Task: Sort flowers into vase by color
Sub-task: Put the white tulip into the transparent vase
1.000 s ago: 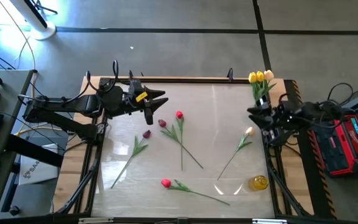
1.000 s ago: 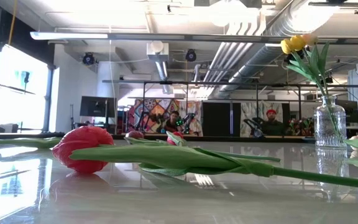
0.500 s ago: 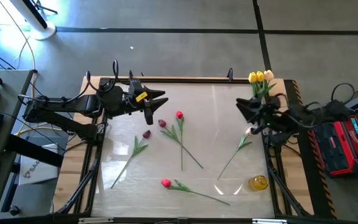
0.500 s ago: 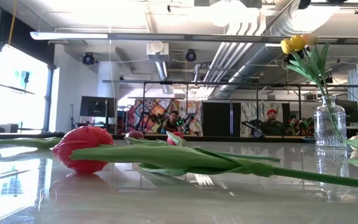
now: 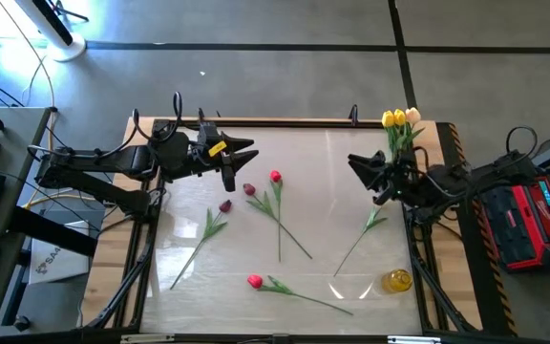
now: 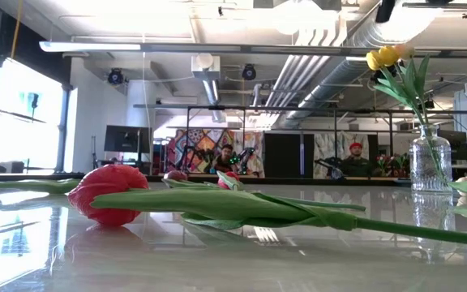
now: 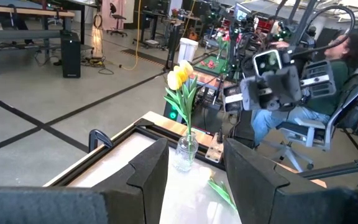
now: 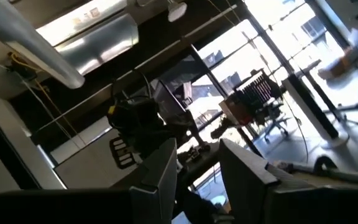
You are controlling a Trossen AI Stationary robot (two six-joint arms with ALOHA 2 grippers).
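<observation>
A clear glass vase (image 6: 430, 159) at the table's far right corner holds yellow tulips (image 5: 399, 118) standing in it by their stems. Several tulips lie flat on the table: a red one (image 5: 275, 177), two maroon ones (image 5: 249, 189) (image 5: 225, 205), and a red-pink one (image 5: 254, 281) near the front. Only the stem (image 5: 359, 237) of another shows below my right gripper. My right gripper (image 5: 363, 178) hangs open above the table's right part, beside the vase, with nothing between its fingers. My left gripper (image 5: 241, 164) hangs open over the far left, above the maroon heads, also with nothing in it.
A small yellow object (image 5: 397, 280) sits near the front right corner. The table has a raised black rim (image 5: 285, 122). Bare tabletop lies at the far middle (image 5: 323, 158). People sit in the room beyond the table.
My right gripper has moved from the table's right edge toward the middle, coming out over the tabletop beside the vase, and has rolled and tipped upward. It now covers the head of the flower lying on the right. No flower has moved.
</observation>
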